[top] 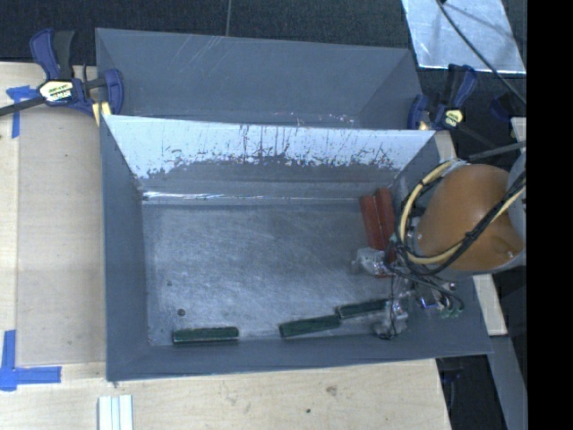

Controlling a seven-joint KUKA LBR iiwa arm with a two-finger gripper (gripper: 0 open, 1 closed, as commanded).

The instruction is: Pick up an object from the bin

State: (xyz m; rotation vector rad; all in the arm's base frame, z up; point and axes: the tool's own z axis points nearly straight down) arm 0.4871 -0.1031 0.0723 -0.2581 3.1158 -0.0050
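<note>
My gripper [391, 317] is low at the bin's right front corner, under the orange-covered wrist. Its tip sits right at the right end of a short dark green bar [361, 311] lying on the floor there. Whether it touches or holds that bar I cannot tell. A second dark green bar [310, 327] lies just to the left, end to end with the first. A reddish-brown block [377, 219] stands against the right wall, behind the gripper.
A third dark green bar [206, 335] lies along the front wall at the left. The arm and its cables hang over the bin's right wall. The bin's sloped walls close in tightly around the gripper's corner.
</note>
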